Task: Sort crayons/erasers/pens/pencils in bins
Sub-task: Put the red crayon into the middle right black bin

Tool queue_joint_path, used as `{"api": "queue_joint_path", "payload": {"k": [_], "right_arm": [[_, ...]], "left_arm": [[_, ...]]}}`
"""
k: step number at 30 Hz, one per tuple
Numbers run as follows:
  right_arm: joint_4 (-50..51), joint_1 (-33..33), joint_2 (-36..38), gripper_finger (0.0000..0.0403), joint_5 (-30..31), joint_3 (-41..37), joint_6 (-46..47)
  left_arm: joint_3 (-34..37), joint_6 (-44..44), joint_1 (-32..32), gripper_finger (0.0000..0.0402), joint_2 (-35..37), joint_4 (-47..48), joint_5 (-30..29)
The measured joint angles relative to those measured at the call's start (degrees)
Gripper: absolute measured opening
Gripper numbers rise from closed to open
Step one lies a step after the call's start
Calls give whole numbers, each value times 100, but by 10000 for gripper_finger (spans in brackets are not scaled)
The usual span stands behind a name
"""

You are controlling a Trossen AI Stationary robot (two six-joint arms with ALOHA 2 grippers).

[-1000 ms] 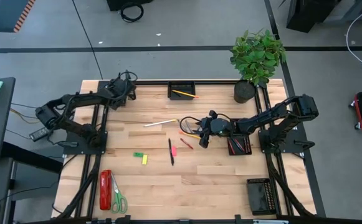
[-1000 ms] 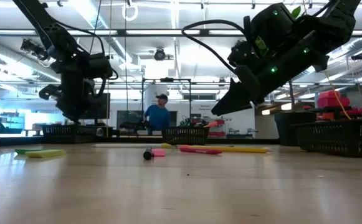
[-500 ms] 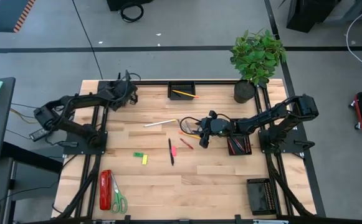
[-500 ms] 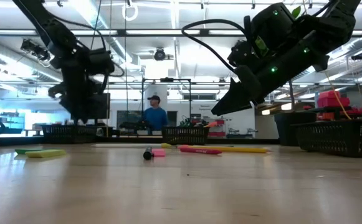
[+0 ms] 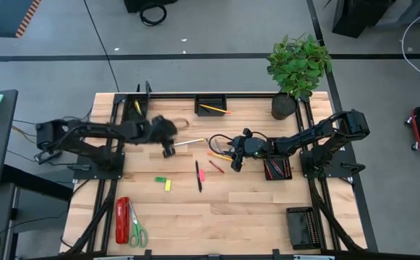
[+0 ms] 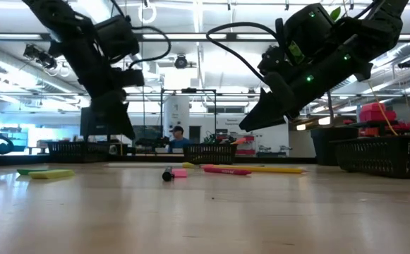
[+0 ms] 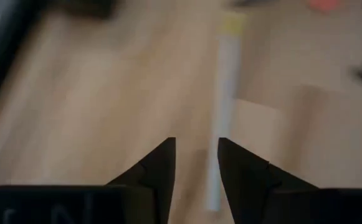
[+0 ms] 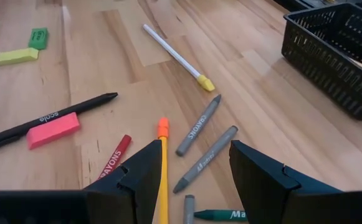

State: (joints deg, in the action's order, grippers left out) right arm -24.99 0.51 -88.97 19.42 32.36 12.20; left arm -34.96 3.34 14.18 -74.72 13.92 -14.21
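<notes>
Left gripper (image 5: 168, 148) hangs over the table (image 5: 253, 217) just beside the near end of the white pen (image 5: 186, 143), your landmark here. Its jaws stand a little apart with nothing between them; in the left wrist view the pen (image 7: 223, 112) runs straight ahead, closer to one finger than the other. Likely step: picking up this pen. Before closing, shift sideways until the barrel lies centred between the fingers (image 7: 159, 171), then come down and take it across its width near the middle, so it does not pivot when lifted.

Right gripper (image 5: 233, 160) hovers well to the far side of the white pen, jaws partly open and empty, over a pencil (image 8: 162, 168) with an orange tip. Grey crayons (image 8: 198, 134) lie just beside that pencil, a red crayon (image 8: 113, 157) on its other side. A black pen (image 8: 47, 119) and a pink eraser (image 8: 53, 130) touch each other further along; green and yellow erasers (image 8: 20, 56) lie beyond those.

Bins: one at the table's back edge beyond the white pen (image 5: 210, 105) holds a pencil; one under the right arm (image 5: 277, 170) holds reddish sticks; one at the front right corner (image 5: 301, 225), contents not readable.

Keep the two arms from converging on the cluster together.
</notes>
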Motion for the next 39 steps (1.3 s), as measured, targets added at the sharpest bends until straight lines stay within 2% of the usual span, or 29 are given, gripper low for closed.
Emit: {"api": "queue_joint_path", "payload": {"k": [4, 7, 13, 21, 27, 32, 39], "right_arm": [[-16, 0, 0, 193, 2, 0, 410], [-43, 4, 0, 193, 0, 0, 957], [-1, 351, 0, 193, 24, 0, 1204], [-39, 1086, -381, 193, 1105, 75, 1700], [-102, 1679, -1192, 193, 2007, 503, 1361], [-90, 1821, -1839, 193, 2266, 850, 1375], [-89, 1794, -2283, 193, 2709, 1072, 1790]], "left_arm": [[2, 650, -639, 117, -263, -400, -9], [2, 793, -935, 112, -487, -1084, -5], [3, 1073, -1124, 117, -606, -1675, 0], [3, 1084, -1197, 109, -606, -1945, 160], [2, 1140, -1189, 99, -604, -2207, 141], [4, 1110, -1194, 92, -604, -2258, 137], [2, 487, -1177, 76, -604, -2316, -665]]}}
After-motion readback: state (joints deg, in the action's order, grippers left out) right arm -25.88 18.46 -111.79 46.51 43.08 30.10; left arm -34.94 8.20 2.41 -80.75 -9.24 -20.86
